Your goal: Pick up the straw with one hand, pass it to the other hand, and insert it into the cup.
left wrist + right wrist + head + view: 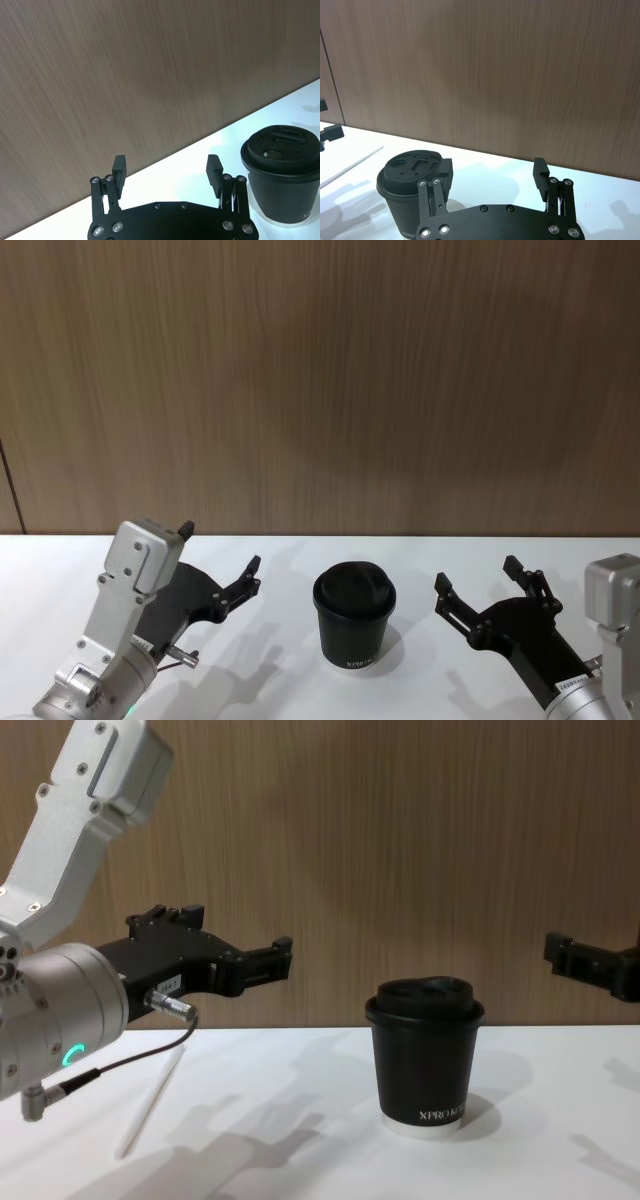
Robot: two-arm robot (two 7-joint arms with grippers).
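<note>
Lying flat below the raised left pincer (221, 546), the straw (150, 1105).

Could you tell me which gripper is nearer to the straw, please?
The left. The left gripper hangs open to the left of the cup, with the straw lying roughly below it. The right gripper, also open, is on the cup's far side.

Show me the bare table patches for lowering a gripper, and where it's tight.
Bare table lies between the straw and the cup, and between the cup and the open right gripper; also behind the cup up to the wall. Tight: the left side, where the open left gripper hangs above the straw.
</note>
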